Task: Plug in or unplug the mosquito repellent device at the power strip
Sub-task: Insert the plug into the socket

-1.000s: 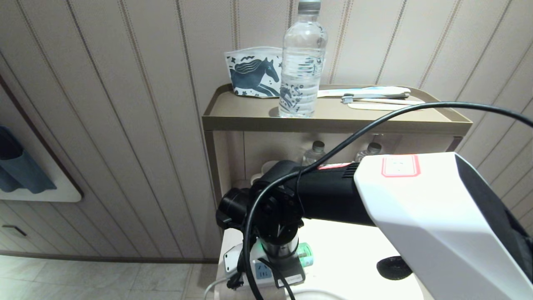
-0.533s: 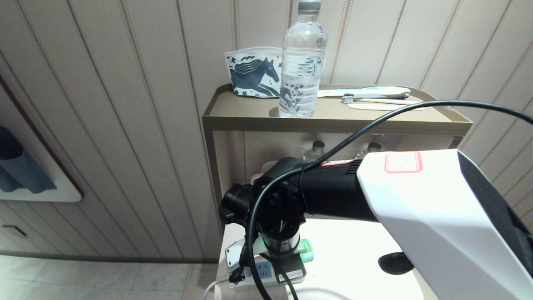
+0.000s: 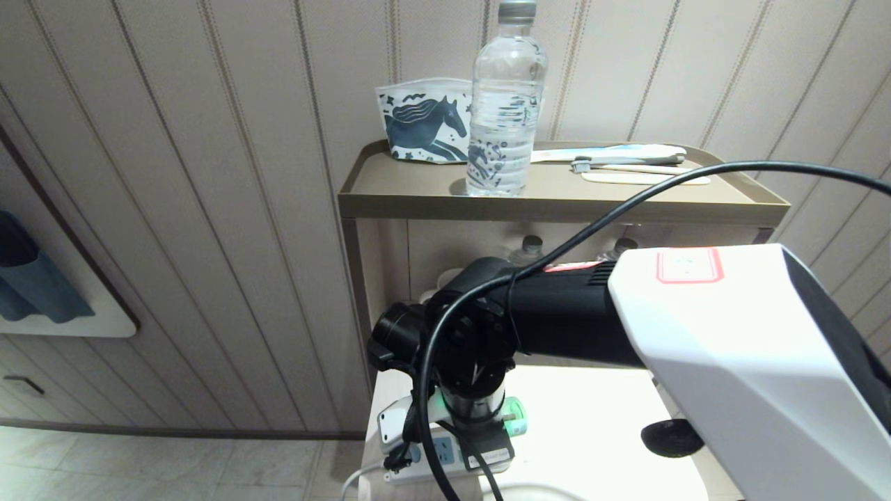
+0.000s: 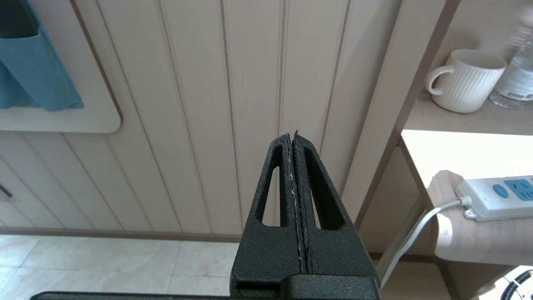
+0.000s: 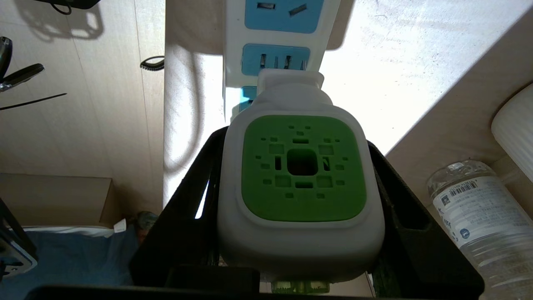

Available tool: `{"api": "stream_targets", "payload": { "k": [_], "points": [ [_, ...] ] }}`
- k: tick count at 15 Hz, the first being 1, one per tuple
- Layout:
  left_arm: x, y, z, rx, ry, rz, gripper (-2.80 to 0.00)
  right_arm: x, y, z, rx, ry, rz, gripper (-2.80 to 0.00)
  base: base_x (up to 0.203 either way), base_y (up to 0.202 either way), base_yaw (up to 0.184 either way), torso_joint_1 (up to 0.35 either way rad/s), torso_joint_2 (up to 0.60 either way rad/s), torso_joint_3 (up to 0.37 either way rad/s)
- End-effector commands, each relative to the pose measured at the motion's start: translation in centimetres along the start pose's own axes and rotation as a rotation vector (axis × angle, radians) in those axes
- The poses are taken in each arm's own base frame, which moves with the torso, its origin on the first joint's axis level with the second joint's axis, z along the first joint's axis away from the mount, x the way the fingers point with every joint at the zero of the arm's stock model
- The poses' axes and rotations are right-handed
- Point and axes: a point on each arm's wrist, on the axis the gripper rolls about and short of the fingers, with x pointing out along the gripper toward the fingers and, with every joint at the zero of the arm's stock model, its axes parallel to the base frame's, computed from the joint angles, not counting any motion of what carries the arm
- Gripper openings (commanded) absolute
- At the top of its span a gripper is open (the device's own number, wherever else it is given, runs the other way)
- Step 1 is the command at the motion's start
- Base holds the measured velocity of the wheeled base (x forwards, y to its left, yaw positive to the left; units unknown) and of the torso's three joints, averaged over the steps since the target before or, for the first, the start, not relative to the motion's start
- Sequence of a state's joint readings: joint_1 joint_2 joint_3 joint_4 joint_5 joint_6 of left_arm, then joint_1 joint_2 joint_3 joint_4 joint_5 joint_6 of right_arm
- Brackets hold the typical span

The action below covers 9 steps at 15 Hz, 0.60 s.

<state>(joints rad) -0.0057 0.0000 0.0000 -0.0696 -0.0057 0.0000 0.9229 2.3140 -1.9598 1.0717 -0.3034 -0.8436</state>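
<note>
The mosquito repellent device (image 5: 302,166), white with a green vented top, sits between the black fingers of my right gripper (image 5: 293,141), which is shut on its sides. Its plug end rests against a light-blue socket panel of the white power strip (image 5: 275,25); the prongs are hidden. In the head view the right gripper (image 3: 480,424) points down over the power strip (image 3: 431,452) near the pale tabletop's left edge, with a green bit of the device (image 3: 514,417) showing. My left gripper (image 4: 291,135) is shut and empty, parked left of the cabinet, with the power strip (image 4: 495,200) to its right.
A tall water bottle (image 3: 505,104), a horse-print pouch (image 3: 424,122) and toothbrushes (image 3: 626,163) lie on the upper shelf. A white mug (image 4: 462,81) and a bottle (image 5: 483,216) stand on the shelf behind the strip. The strip's cord (image 4: 416,233) hangs off the edge. A black disc (image 3: 672,437) at right is part of my right arm.
My right arm has crept slightly to the right and up with the device still in its fingers. The left arm has not moved.
</note>
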Motion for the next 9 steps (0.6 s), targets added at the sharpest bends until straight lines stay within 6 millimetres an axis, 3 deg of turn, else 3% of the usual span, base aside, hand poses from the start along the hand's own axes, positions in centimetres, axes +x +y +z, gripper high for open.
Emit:
{"api": "stream_targets", "payload": {
  "k": [1,9],
  "points": [
    [0.00,0.00,0.01,0.000,-0.001,0.001,-2.80,-0.08,0.18,-0.22,-0.008,0.016,0.015,-2.80,0.000,0.000,0.000,0.000,0.00,0.000],
    [0.00,0.00,0.01,-0.002,-0.001,0.000,-2.80,-0.03,0.77,-0.59,-0.020,0.060,0.067,-2.80,0.000,0.000,0.000,0.000,0.00,0.000]
  ]
}}
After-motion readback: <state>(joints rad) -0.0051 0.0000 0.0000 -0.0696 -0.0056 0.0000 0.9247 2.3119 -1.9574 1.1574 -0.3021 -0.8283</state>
